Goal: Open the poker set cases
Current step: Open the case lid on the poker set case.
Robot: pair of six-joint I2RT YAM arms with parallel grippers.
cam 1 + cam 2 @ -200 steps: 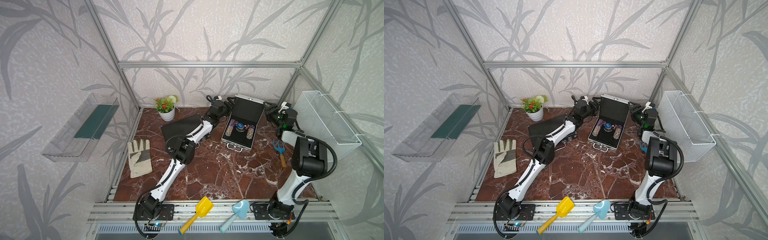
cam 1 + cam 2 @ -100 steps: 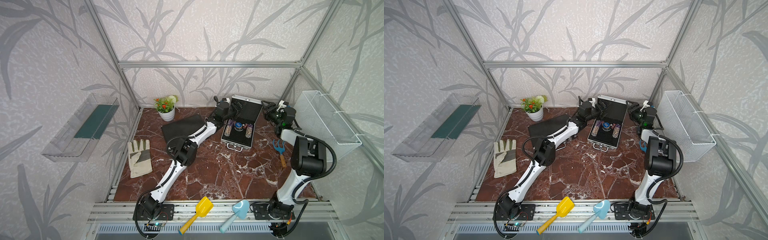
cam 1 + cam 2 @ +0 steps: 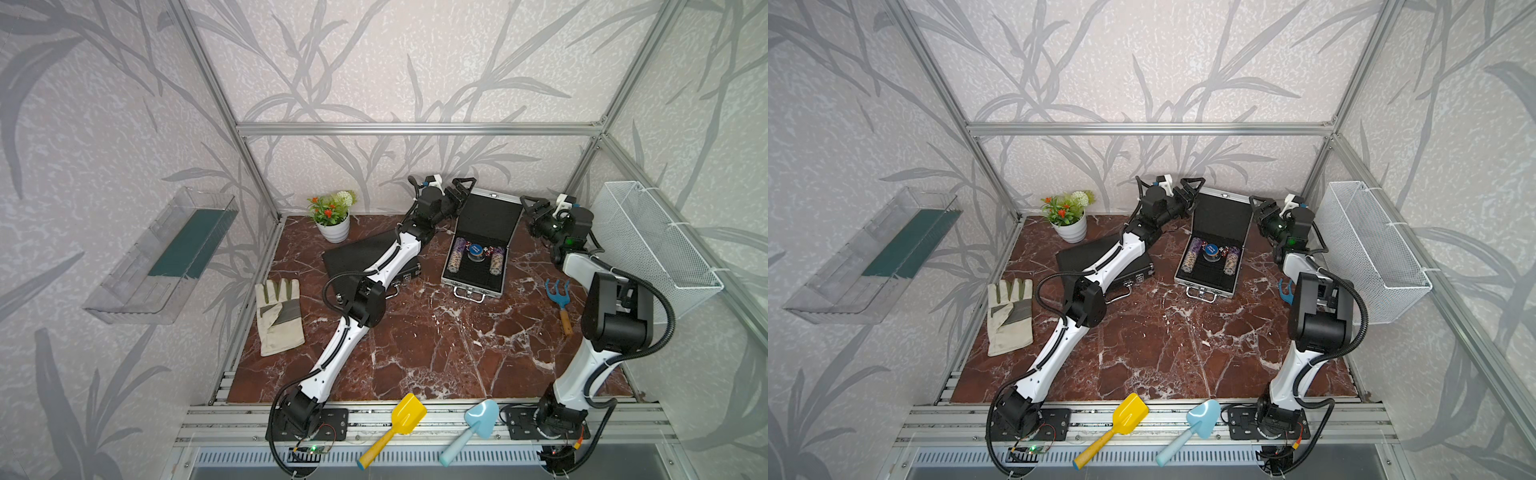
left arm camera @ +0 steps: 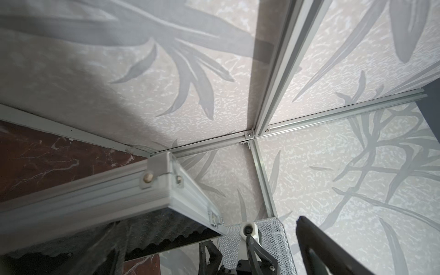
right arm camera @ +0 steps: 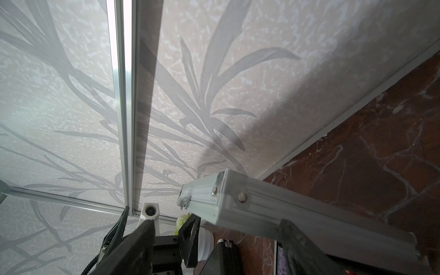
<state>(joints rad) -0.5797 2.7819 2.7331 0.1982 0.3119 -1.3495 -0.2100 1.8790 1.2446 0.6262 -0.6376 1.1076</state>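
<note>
Where the red marble bench (image 3: pixel 415 340) meets the back wall, the following are listed.

1. Silver poker set case (image 3: pixel 474 276): open. The base lies flat with its metal handle (image 3: pixel 469 294) toward the front. The lid (image 3: pixel 492 216) stands up and leans back, showing its black lining. Chip stacks (image 3: pixel 457 255) lie across the base.
2. Black poker set case (image 3: pixel 359 253): closed and flat, near the silver one on its left. The left arm passes over part of it.
3. Left end effector (image 3: pixel 460 191): at the lid's upper left corner, spread wide. In the left wrist view the lid edge (image 4: pixel 95 197) lies between the fingers (image 4: pixel 319 247); contact cannot be told.
4. Right end effector (image 3: pixel 532 205): at the lid's upper right corner, spread. In the right wrist view the lid edge (image 5: pixel 285 207) runs between the fingers (image 5: pixel 133 242); contact cannot be told.
5. Sundries:
   - potted plant (image 3: pixel 332 216) in the back left corner
   - work glove (image 3: pixel 277 316) at the left edge
   - blue hand rake (image 3: pixel 559 295) at the right
   - yellow scoop (image 3: pixel 399 424) and pale blue trowel (image 3: pixel 473 424) on the front rail
   - wire basket (image 3: pixel 648 241) on the right wall
   - clear shelf (image 3: pixel 166 257) on the left wall
</note>
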